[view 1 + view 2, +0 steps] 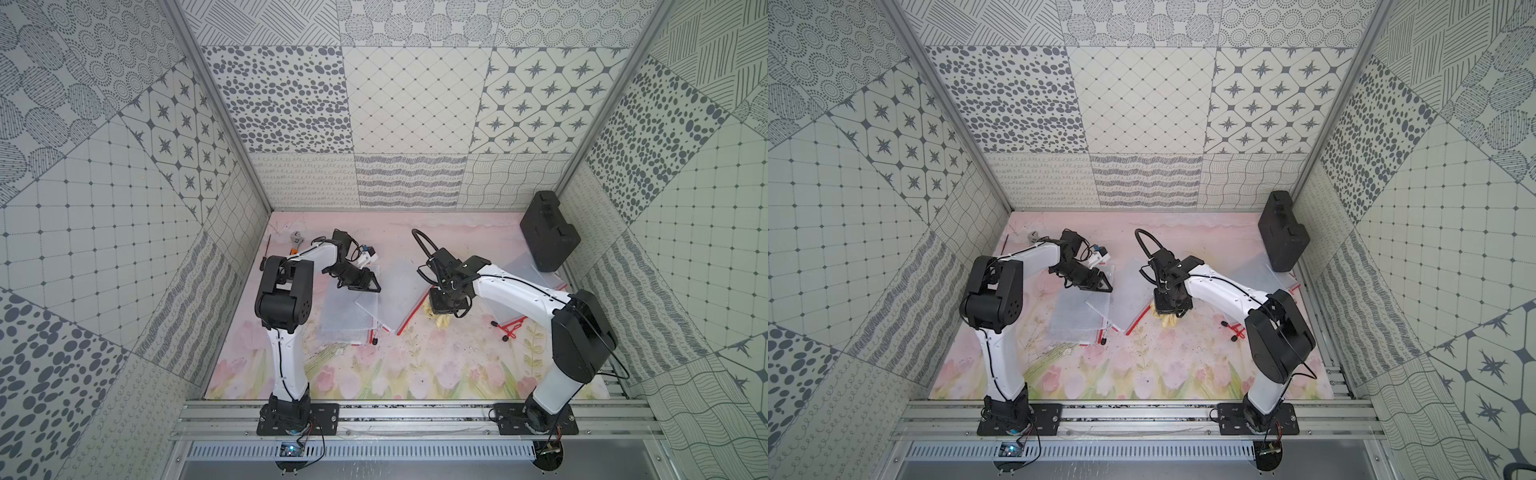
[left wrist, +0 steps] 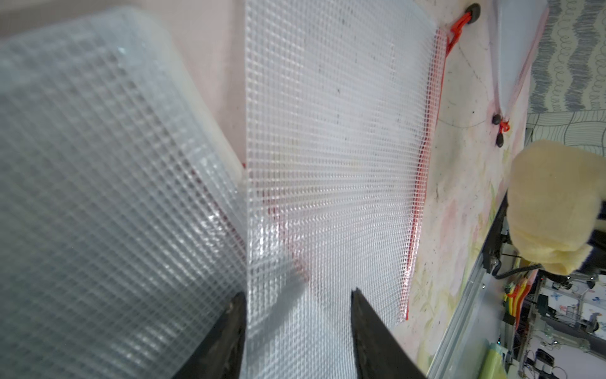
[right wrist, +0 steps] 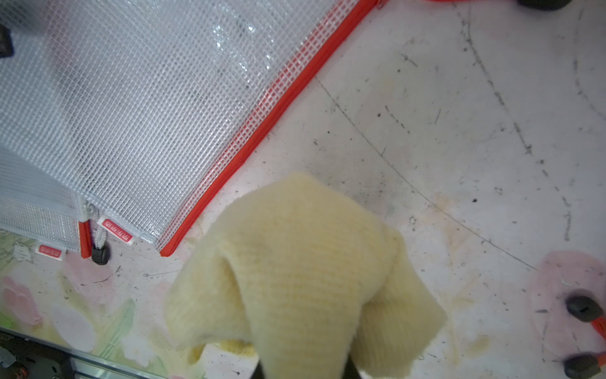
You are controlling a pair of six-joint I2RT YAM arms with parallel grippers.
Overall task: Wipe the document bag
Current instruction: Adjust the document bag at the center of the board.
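Note:
Several clear mesh document bags with red zips lie on the flowered mat. The middle document bag (image 1: 392, 297) (image 1: 1127, 297) has its red zip edge (image 3: 269, 108) toward my right arm. My left gripper (image 1: 365, 286) (image 2: 298, 295) hovers low over its far end, jaws open, with the mesh (image 2: 328, 147) showing between the black fingertips (image 2: 357, 295). My right gripper (image 1: 446, 306) (image 3: 303, 369) is shut on a pale yellow cloth (image 3: 305, 262) (image 1: 441, 321), which hangs over the mat just beside the zip edge. The cloth hides the right fingers.
A stack of similar bags (image 1: 345, 320) lies by the left arm, and another (image 1: 525, 268) under the right arm. A black case (image 1: 548, 232) leans in the back right corner. A wrench (image 1: 296, 241) sits at the back left. Red zip pulls (image 1: 510, 330) lie loose.

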